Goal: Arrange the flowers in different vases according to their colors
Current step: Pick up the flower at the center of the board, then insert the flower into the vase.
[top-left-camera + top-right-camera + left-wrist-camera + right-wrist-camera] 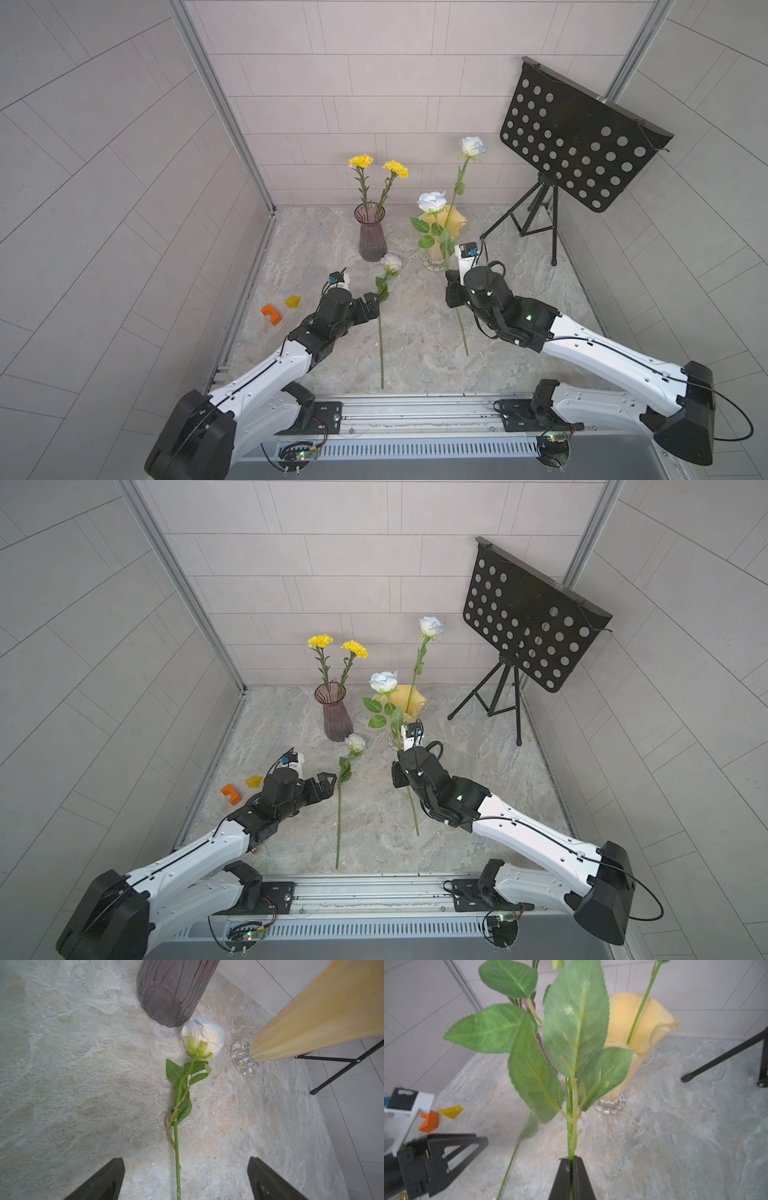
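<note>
Right end effector [572, 1160] is clamped on the stem of a white rose [432, 202], holding it upright, slightly tilted, just in front of the cream vase [456, 219], in which another white rose [472, 145] stands. Left end effector [186, 1169] has its jaws apart, one on either side of the stem of a third rose [202, 1038]. That flower lies flat on the bench [519, 299], its head just beside the purple vase [372, 237], which holds the yellow carnations [360, 161].
</note>
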### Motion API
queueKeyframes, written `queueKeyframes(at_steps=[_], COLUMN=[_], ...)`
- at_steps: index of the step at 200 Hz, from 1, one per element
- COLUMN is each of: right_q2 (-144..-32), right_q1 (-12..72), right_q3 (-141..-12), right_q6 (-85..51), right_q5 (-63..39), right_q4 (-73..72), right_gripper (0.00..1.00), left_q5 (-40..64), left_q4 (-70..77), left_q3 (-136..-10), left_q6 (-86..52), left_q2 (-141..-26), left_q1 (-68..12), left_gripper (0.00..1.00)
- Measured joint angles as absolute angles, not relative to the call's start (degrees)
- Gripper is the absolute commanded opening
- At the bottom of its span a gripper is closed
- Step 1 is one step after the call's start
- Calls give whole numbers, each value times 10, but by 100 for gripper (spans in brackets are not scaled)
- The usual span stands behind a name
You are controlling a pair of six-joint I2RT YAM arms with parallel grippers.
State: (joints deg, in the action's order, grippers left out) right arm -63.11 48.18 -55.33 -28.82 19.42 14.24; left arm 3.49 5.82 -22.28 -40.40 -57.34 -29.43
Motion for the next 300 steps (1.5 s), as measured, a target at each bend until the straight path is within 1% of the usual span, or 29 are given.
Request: queueKeyframes(at_steps=[46, 80, 121, 185, 231, 268, 300], right_q2=[-675, -728, -811, -916, -978, -1015, -1031], right_q1=[441, 404, 358, 316, 312, 311, 311], right_q3=[-662, -737, -825, -940, -957, -933, -926], right_q6=[-252, -229, -199, -175, -145, -109, -91], right_q5=[215, 223, 229, 218, 222, 248, 263], right_q4=[78, 25, -23, -57, -100, -164, -187], right_gripper=[0, 0, 0, 0, 0, 0, 0], left_q5=[79, 104, 74, 21, 9, 6, 2], left_q4=[80, 92, 83, 60, 57, 57, 57], left_q3=[-231, -256, -280, -282, -282, -282, -282], left_q6=[-384, -347, -304, -295, -295, -295, -295], left_q2=[-600, -634, -647, -619, -614, -614, -614], left_q1=[-310, -358, -410, -411, -411, -411, -411], left_gripper=[100, 100, 100, 100, 100, 100, 100])
